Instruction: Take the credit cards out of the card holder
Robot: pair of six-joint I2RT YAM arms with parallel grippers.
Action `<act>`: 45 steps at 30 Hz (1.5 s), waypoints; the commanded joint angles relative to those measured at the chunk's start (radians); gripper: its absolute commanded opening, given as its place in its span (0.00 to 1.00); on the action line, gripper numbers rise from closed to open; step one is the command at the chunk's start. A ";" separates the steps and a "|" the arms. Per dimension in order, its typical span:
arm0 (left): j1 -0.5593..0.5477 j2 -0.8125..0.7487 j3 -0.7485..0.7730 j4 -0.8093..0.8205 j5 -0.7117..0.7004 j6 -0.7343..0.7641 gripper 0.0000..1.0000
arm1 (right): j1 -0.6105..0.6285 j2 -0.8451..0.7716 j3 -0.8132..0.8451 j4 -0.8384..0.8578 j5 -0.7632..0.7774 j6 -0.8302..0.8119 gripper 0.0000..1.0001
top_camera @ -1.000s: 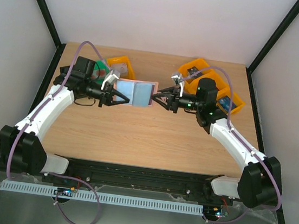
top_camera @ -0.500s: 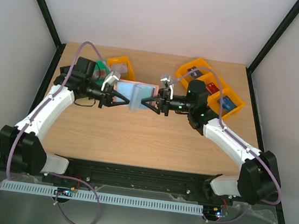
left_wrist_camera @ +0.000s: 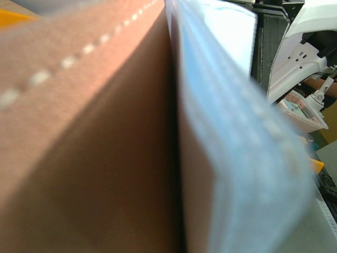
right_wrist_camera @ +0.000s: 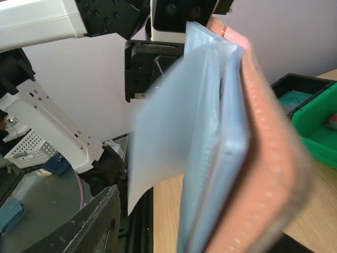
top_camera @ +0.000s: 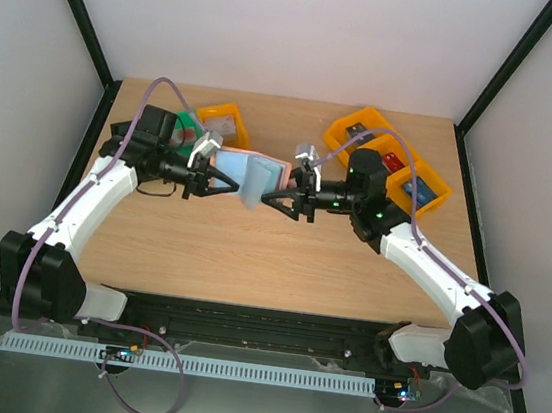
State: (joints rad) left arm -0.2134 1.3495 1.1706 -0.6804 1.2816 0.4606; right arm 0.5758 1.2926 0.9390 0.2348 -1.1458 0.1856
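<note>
1. Found the left gripper [top_camera: 202,173] shut hard on the left end of the card holder [top_camera: 238,169]. Saw mostly tan cover and light blue lining, pressed close, in the left wrist view.
2. Found the right gripper [top_camera: 271,200] with jaws parted to a middling gap. Saw one finger [right_wrist_camera: 100,221] low in the right wrist view, clear of the holder. Could not see the other, hidden behind the tan cover. Recorded no grip on that side.
3. Located the holder lifted off the table [top_camera: 280,257], hanging between the two claws, tan side to the rear. Noted a pale blue inner panel swung out toward the near edge.
4. Logged the holder's long axis as running left to right, in line with both claws. Placed its free right end between the right fingertips, making the right arm the nearer one to the loose panel.
5. Could not make out the credit cards as separate from the blue pockets in any view; presumed them not yet drawn.
6. Judged the coming move to fall to the right claw: close on whatever card edge shows at that free end and pull rightward, away from the left claw's hold. Flagged a risk of pinching the soft panel instead.
</note>
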 commanded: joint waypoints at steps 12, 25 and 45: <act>-0.003 -0.026 0.000 0.002 0.010 0.026 0.02 | -0.050 -0.029 0.110 -0.294 0.049 -0.203 0.35; -0.003 -0.024 -0.007 0.006 -0.002 0.022 0.02 | -0.047 -0.011 0.139 -0.421 0.003 -0.305 0.27; -0.043 -0.015 -0.017 0.028 -0.042 0.004 0.02 | 0.031 0.023 0.049 0.001 0.220 0.041 0.03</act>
State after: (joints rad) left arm -0.2325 1.3479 1.1599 -0.6430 1.2060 0.4557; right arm 0.5926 1.2984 0.9894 0.0811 -0.9829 0.1566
